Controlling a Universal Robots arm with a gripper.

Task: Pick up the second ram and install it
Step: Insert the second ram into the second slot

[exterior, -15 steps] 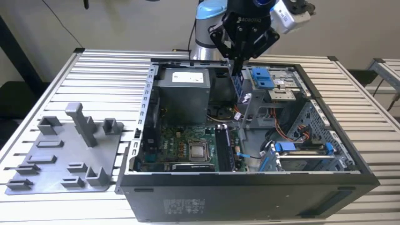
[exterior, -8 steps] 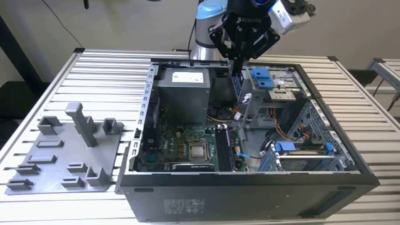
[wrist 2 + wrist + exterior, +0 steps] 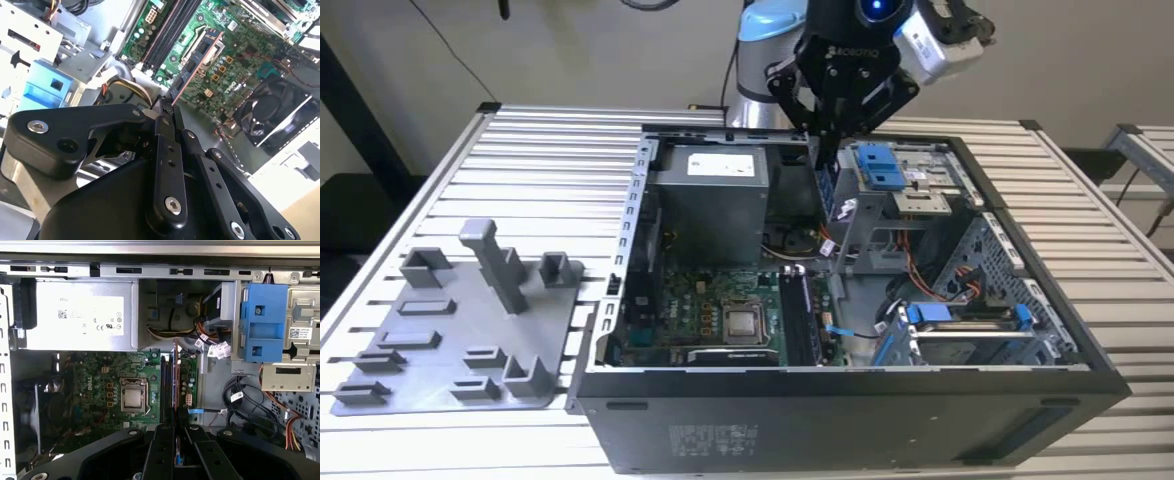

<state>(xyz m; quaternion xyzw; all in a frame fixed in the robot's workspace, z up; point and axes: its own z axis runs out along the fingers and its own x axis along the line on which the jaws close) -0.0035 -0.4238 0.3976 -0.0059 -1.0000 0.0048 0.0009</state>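
At the exterior view's left, a grey plastic fixture plate with upright posts lies on the slatted metal table, well apart from the work. In the middle stands the open black computer case, with the green motherboard on its floor and the long black memory slots just beside the processor socket. Above them hangs the black two-fingered gripper, its jaws clenched on the second ram, a thin flat blue circuit-board strip with black chips. In the second wrist view the fingertips pinch one end of the strip, and the rest of it juts out past the tips toward the board. The first wrist view shows it edge-on, running alongside the slots and apart from them. I judge the step to be the carry down into the case. Doing it well calls for a firm pinch, the strip's long edge kept parallel to a free slot, and even pressure along its length. Further right, loose cables and the blue plastic drive bracket stand near the strip, so I judge the descent needs to stay clear of them.
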